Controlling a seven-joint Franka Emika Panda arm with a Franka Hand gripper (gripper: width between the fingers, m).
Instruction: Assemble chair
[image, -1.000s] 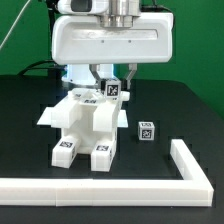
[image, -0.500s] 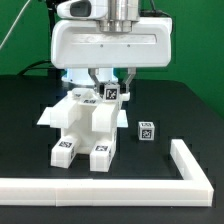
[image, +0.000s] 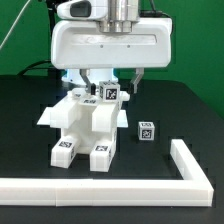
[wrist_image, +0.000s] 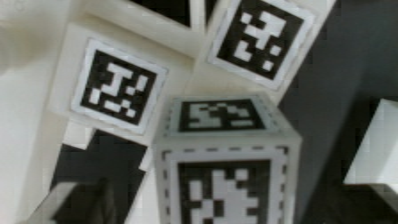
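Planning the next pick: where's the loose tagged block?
On the exterior view's right, the loose block sits beside the chair, apart from it, behind the white rail.

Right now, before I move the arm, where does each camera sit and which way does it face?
Exterior view: off the arm, a little above the table, facing the chair; the hand hangs over it, fingers apart.
Wrist view: on the wrist, looking down along the hand, close on the tagged post; both fingers show at the bottom corners.
Shared: both see the tagged post standing on top of the chair.
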